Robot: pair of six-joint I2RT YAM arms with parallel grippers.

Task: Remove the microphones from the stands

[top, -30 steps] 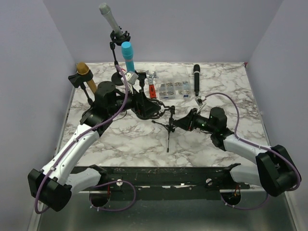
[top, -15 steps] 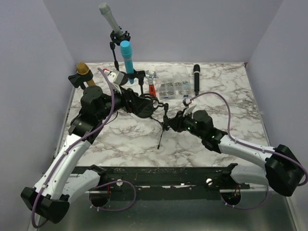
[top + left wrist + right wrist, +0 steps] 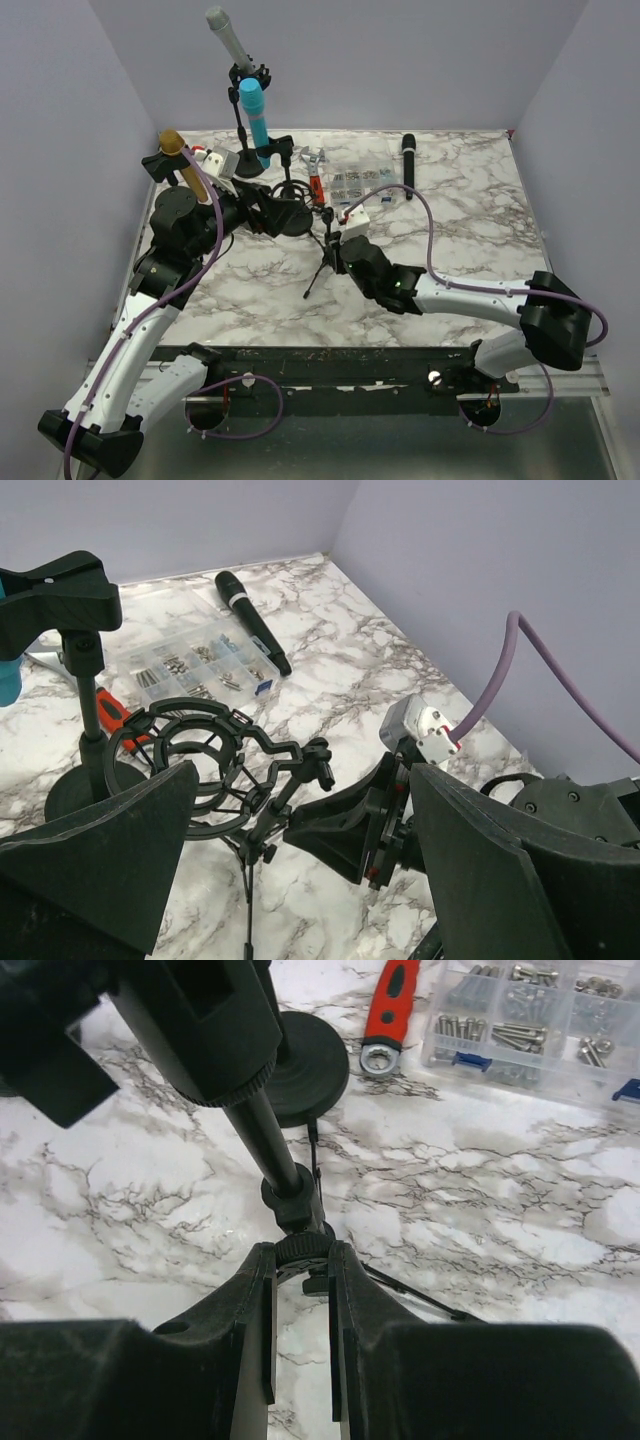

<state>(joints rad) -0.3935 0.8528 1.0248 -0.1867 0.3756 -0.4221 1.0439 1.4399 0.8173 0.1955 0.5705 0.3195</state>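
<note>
A small black tripod stand (image 3: 318,270) carries an empty ring-shaped shock mount (image 3: 198,764). My right gripper (image 3: 334,250) is shut on the stand's knurled collar (image 3: 302,1249), just under the stem. My left gripper (image 3: 262,212) is open wide and empty, with the shock mount and the right gripper between its fingers (image 3: 500,870) in the left wrist view. A blue microphone (image 3: 255,120) sits in a clip stand behind it. A grey microphone (image 3: 228,38) is on a tall stand, and a gold one (image 3: 186,166) is on a stand at the left. A black microphone (image 3: 408,166) lies loose on the table.
A clear organiser box of screws (image 3: 362,183) and a red-handled wrench (image 3: 316,186) lie at the back centre. The blue microphone stand's round base (image 3: 310,1065) sits just beyond the tripod. Purple cables loop over both arms. Walls close in at left, right and back.
My right gripper has carried the tripod stand leftward and further from the bases. My left arm has risen and pulled back to the left, its gripper still open.
</note>
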